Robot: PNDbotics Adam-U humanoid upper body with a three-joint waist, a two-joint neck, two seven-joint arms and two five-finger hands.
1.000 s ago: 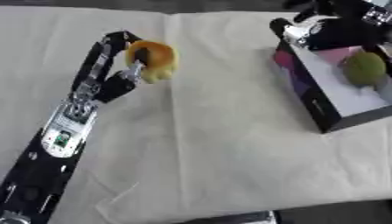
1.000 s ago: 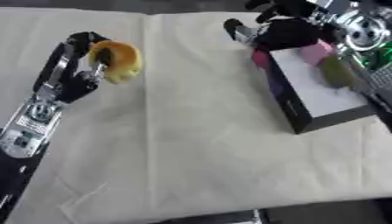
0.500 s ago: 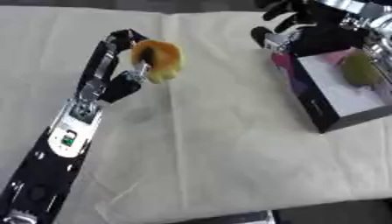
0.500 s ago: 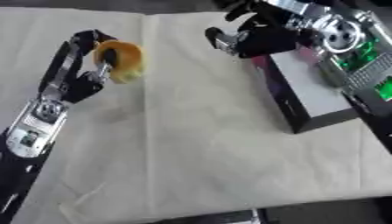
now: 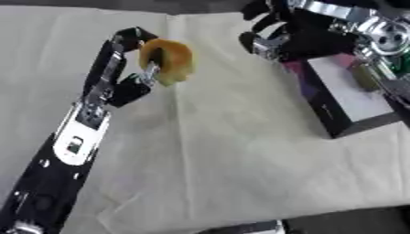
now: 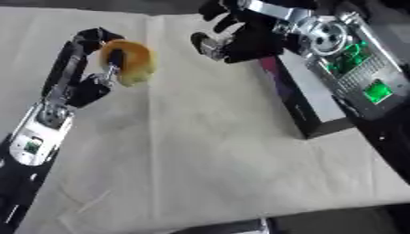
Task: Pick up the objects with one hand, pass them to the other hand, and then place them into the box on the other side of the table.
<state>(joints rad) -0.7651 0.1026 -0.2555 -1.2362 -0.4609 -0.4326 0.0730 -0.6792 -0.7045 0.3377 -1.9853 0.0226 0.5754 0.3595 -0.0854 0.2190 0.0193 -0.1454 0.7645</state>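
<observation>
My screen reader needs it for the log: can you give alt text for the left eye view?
The left robot hand holds a yellow-orange bun above a cream cloth, while the right robot hand, fingers spread, reaches toward it from above a dark box at the right.

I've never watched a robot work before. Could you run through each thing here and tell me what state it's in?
Left hand: fingers curled round the yellow-orange bun, holding it up.
Yellow-orange bun: held in the left hand, above the cloth.
Right hand: fingers spread, holding nothing, between the bun and the box.
Box: open on top, standing on the cloth.
Cloth: spread over the table, slightly wrinkled.
</observation>
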